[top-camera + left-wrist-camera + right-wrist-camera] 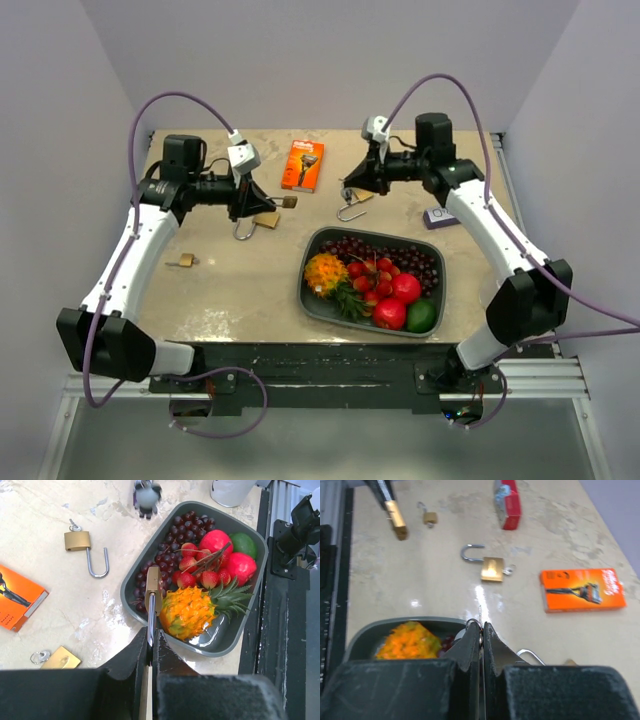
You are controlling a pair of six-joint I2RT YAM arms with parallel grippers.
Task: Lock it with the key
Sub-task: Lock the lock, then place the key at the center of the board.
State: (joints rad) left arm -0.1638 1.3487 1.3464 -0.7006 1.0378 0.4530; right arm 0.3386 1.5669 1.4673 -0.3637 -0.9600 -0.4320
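My left gripper (151, 640) is shut on the steel shackle of a brass padlock (153, 582), holding it in the air; from above, this gripper (268, 200) is at the table's left with the lock body (288, 201) pointing right. My right gripper (481, 627) is shut on a thin key (480, 614) with a wire ring, seen edge on. The overhead view places this gripper (347, 185) at centre right, facing the left one. Two more brass padlocks lie with open shackles, one (352, 207) under the right gripper and one (258, 222) under the left.
A grey tray (310, 298) of fruit sits at the front centre. An orange razor box (302, 165) lies at the back between the arms. A small padlock (185, 260) lies front left. A small white and purple item (440, 215) sits by the right arm.
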